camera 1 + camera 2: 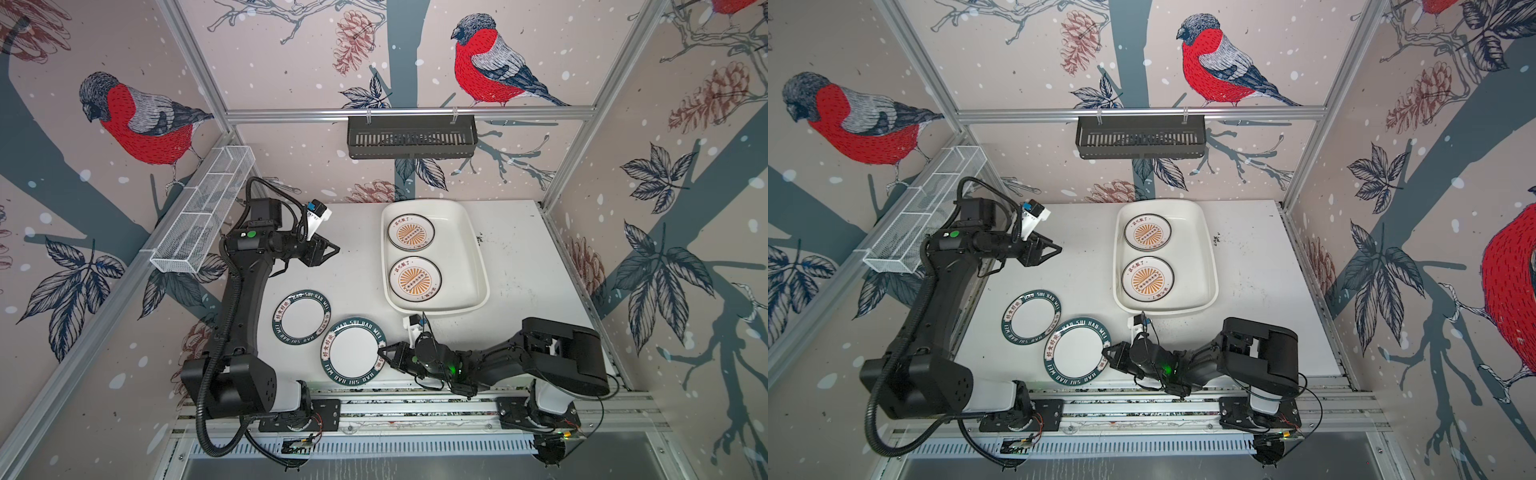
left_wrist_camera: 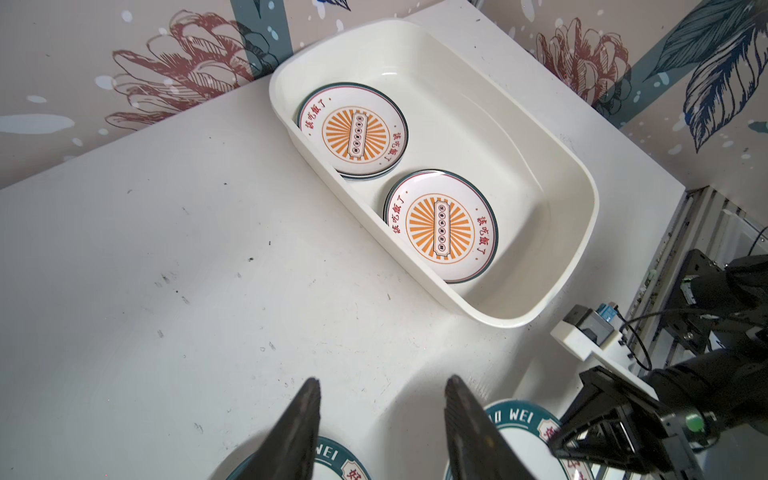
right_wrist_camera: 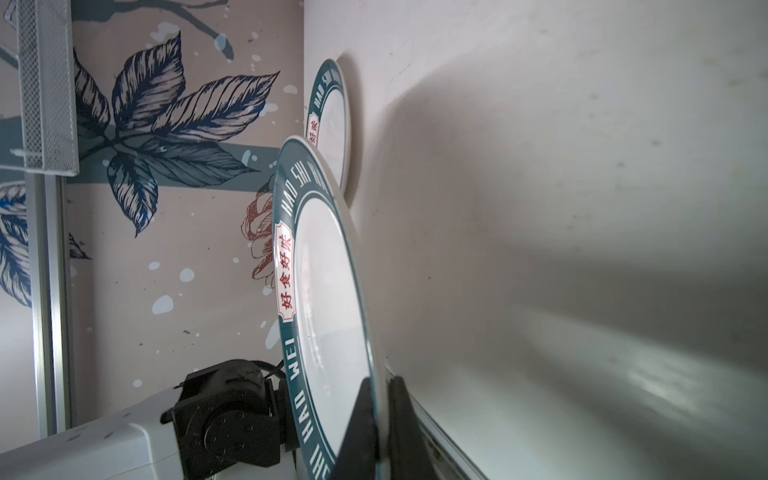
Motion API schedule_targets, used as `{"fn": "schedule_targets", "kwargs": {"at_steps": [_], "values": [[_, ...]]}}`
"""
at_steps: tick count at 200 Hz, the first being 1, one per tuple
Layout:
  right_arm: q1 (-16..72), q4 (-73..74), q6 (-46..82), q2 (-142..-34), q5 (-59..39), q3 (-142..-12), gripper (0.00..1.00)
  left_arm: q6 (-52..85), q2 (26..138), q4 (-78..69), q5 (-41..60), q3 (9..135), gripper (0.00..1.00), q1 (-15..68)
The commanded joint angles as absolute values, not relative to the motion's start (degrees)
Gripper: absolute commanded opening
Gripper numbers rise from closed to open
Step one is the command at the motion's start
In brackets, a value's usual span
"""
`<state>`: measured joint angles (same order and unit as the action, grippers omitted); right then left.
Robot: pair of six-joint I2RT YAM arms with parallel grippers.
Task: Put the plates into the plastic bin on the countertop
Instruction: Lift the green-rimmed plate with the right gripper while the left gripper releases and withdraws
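The white plastic bin (image 1: 478,253) (image 1: 1209,249) (image 2: 582,208) stands at the back of the countertop (image 1: 357,266). It holds two orange-sunburst plates (image 1: 410,232) (image 1: 414,279) (image 2: 353,131) (image 2: 440,226). Two green-rimmed plates lie near the front (image 1: 302,317) (image 1: 353,354) (image 1: 1031,317) (image 1: 1076,353). My right gripper (image 1: 381,353) (image 1: 1105,353) (image 3: 382,380) is shut on the nearer plate's rim (image 3: 328,291), and that side is tilted up. My left gripper (image 1: 334,250) (image 1: 1057,250) (image 2: 383,379) hovers open and empty left of the bin.
A black slotted basket (image 1: 411,137) hangs on the back rail. A white wire-mesh basket (image 1: 203,216) is fixed along the left wall. Aluminium framing (image 1: 415,407) edges the front, just in front of the right arm. Dark specks (image 1: 482,239) lie right of the bin.
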<state>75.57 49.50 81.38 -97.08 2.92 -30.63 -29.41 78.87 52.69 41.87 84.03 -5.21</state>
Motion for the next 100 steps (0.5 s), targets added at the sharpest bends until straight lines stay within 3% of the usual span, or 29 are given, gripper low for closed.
{"fn": "schedule_targets", "kwargs": {"at_steps": [1, 58, 100], "values": [[74.9, 43.1, 76.9, -94.3, -1.0, -33.0, 0.02, -24.1, 76.9, 48.4, 41.5, 84.4, 0.49, -5.4], [67.9, 25.4, 69.0, -84.7, -8.7, -40.6, 0.01, -19.6, 75.5, 48.9, 39.4, 89.5, 0.5, -5.4], [55.7, 12.4, 61.1, -78.4, -17.5, -46.3, 0.02, -19.4, 73.9, 48.8, 39.8, 88.4, 0.5, -5.4]]}}
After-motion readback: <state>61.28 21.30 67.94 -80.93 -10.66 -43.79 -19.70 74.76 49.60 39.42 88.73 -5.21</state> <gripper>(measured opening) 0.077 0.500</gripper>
